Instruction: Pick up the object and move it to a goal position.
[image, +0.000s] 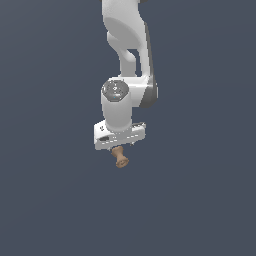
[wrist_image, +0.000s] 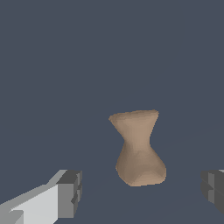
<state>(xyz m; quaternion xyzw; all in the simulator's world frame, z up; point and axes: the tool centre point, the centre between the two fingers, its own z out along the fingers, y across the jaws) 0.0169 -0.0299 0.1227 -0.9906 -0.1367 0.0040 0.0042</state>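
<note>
1. Plain dark grey-blue backdrop; white arm (image: 125, 55) reaches down
2. Gripper (wrist_image: 142, 190) spread wide; fingers (wrist_image: 70, 192) clear of object
3. Object (wrist_image: 138, 146) between fingers, under gripper; long axis roughly upright in wrist view

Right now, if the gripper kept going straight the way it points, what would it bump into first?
Probably the tan spool-shaped object, which sits ahead between the open gripper fingers. Depth is hard to judge, though.

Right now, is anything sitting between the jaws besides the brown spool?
No. In the wrist view only the spool stands between the two fingers, with bare gaps on both sides; the jaws are apart.
</note>
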